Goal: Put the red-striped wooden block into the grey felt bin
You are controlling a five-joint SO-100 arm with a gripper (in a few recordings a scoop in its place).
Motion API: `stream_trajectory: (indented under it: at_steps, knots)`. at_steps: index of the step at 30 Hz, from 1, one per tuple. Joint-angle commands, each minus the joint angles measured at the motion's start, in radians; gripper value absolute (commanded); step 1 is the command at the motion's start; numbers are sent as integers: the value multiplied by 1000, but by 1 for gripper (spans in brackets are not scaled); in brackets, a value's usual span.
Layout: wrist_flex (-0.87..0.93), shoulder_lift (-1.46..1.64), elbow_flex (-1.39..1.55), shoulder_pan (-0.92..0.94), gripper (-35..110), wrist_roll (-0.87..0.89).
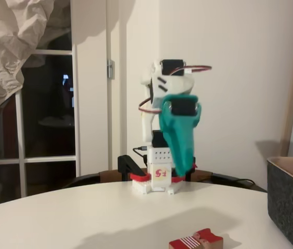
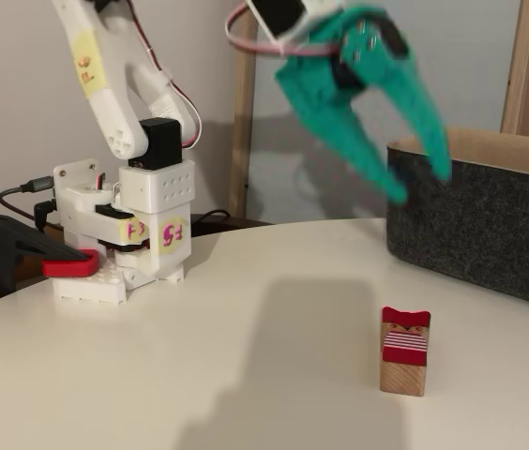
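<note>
The red-striped wooden block [image 2: 405,352] lies flat on the white table, red at its far end, striped in the middle, tan wood at the near end; it also shows at the bottom edge [image 1: 196,240]. The grey felt bin [image 2: 490,220] stands at the right with its tan lining visible, seen too as a dark corner [image 1: 292,202]. My teal gripper [image 2: 421,186] hangs in the air well above the table, between base and bin, fingers spread apart and empty. Seen from the front, the gripper [image 1: 184,168] points down and its fingers overlap.
The arm's white base [image 2: 124,244] is held to the table by a black clamp with a red jaw [image 2: 30,253]. A wooden post [image 2: 525,66] rises behind the bin. Bare table surface [image 2: 246,356] stretches between base and block.
</note>
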Motion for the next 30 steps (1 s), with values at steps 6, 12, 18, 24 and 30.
stream_trajectory:
  at_steps: [6,12,18,24,30]
  knots:
    - [40,-193,-48,51,24,55]
    - [38,-262,-54,57,26,115]
    - [37,-319,-86,5,27,150]
    - [75,-328,-84,-48,30,146]
    - [118,-359,-86,-64,33,118]
